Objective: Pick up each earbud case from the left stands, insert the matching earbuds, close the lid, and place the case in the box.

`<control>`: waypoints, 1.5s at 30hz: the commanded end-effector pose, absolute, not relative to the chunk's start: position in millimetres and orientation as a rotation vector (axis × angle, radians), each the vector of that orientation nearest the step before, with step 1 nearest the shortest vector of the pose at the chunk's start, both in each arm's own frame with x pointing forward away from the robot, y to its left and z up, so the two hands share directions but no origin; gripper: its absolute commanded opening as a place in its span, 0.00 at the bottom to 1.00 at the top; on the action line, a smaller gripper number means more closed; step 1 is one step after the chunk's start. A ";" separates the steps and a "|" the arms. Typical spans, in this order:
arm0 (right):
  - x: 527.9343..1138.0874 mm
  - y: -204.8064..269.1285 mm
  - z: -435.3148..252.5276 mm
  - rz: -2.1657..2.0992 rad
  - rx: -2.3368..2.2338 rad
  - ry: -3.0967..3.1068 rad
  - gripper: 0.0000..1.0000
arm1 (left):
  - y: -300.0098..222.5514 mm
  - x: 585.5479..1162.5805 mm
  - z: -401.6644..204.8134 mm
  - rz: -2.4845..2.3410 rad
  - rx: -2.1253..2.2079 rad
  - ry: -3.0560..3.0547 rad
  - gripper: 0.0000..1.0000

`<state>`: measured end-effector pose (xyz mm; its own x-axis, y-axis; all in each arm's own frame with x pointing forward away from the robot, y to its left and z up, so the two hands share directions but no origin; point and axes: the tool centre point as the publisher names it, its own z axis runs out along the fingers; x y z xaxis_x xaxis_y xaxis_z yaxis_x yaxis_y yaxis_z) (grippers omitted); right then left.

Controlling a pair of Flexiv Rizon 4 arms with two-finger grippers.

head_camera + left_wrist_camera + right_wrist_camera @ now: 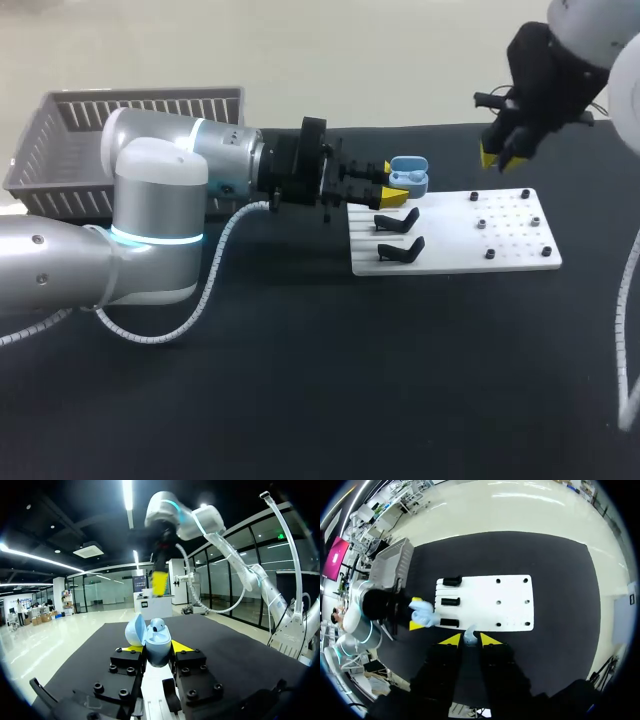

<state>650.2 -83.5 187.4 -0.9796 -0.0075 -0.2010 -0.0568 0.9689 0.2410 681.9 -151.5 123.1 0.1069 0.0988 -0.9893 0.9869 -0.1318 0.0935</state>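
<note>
My left gripper (394, 190) is shut on a light blue earbud case (408, 178), held upright with its lid open just past the far left corner of the white board (500, 250). In the left wrist view the case (159, 645) sits between the yellow tips, its lid (134, 630) tipped back and one earbud inside. My right gripper (504, 160) hangs high over the board's far right side, apart from the case. Its tips are shut on a small pale earbud (470, 633). Seen from the left wrist, the right gripper (160, 582) hovers above and beyond the case.
Three empty black stands (397, 220) (401, 249) sit on the board's left part, and small black pegs (490, 254) dot its right part. A grey slatted basket (130, 120) stands at the far left, behind my left arm. Black table surrounds the board.
</note>
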 end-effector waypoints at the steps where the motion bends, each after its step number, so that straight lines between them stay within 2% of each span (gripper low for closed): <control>1: 617.9 -65.8 204.4 0.323 -0.072 2.832 0.00 | -151.5 681.0 122.1 -1.169 1.424 1.146 0.00; 7: 604.6 -36.2 209.1 0.321 -0.140 2.848 0.00 | -151.5 681.0 122.1 -1.169 1.424 1.146 0.00; 24: 604.6 -36.2 209.1 0.321 -0.140 2.848 0.00 | -151.5 681.0 122.1 -1.169 1.424 1.146 0.00; 33: 616.4 -4.6 211.1 0.251 -0.439 2.903 0.00 | -151.5 681.0 122.1 -1.169 1.424 1.146 0.00; 45: 625.9 14.7 206.2 0.298 -0.683 2.919 0.00 | -151.5 681.0 122.1 -1.169 1.424 1.146 0.00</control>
